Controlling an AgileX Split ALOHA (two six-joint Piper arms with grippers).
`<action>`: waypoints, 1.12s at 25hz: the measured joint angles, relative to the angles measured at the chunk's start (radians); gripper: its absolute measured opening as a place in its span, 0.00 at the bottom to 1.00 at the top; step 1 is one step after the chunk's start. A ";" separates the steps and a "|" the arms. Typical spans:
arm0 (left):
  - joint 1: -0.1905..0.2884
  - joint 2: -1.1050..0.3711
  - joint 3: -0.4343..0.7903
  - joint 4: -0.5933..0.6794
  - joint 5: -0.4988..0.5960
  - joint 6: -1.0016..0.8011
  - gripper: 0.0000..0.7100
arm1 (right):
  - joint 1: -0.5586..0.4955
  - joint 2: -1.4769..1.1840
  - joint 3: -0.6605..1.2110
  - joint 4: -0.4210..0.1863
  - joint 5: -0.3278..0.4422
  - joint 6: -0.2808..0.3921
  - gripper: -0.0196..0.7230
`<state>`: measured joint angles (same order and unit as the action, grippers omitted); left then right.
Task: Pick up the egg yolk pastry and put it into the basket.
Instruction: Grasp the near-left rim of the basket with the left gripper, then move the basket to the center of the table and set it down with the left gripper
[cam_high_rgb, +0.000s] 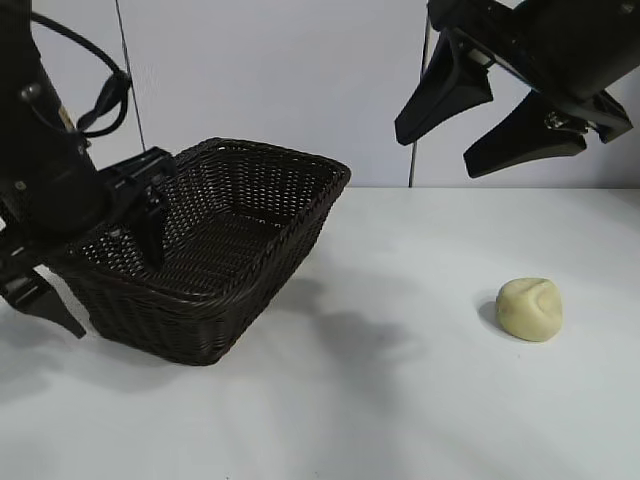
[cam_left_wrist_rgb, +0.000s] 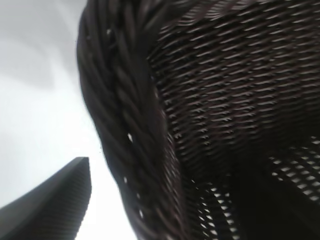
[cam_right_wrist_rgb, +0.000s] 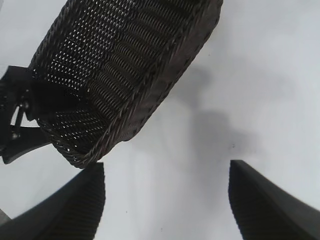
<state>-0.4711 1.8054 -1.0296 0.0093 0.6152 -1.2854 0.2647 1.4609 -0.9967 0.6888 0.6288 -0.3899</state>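
1. Your right claw (cam_high_rgb: 432, 148) hangs wide open and empty, high above the table (cam_high_rgb: 400, 400); the pastry (cam_high_rgb: 530, 309) sits on the table well to the right of the basket (cam_high_rgb: 240, 165).
2. Bring the claw down over the pastry and close gently, as it looks soft.
3. Your left claw (cam_high_rgb: 95, 275) straddles the basket's rim, one finger (cam_high_rgb: 150, 235) inside, one outside; I judge it clamped there to steady the basket.

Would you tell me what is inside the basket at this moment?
The basket shows only its woven floor and walls; one finger of the left gripper reaches in over the rim. The egg yolk pastry lies outside, on the table. The near corner is hidden behind the arm.
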 joint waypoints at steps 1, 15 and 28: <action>0.000 0.011 0.000 0.000 -0.004 0.000 0.76 | 0.000 0.000 0.000 -0.003 0.000 0.000 0.71; 0.000 0.017 -0.004 -0.001 -0.030 -0.050 0.16 | 0.000 0.000 0.000 -0.016 0.001 0.000 0.71; 0.103 -0.022 -0.014 -0.169 0.017 0.164 0.14 | 0.000 0.000 0.000 -0.030 0.001 0.000 0.71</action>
<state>-0.3685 1.7830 -1.0433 -0.1599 0.6319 -1.1212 0.2647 1.4609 -0.9967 0.6584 0.6298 -0.3899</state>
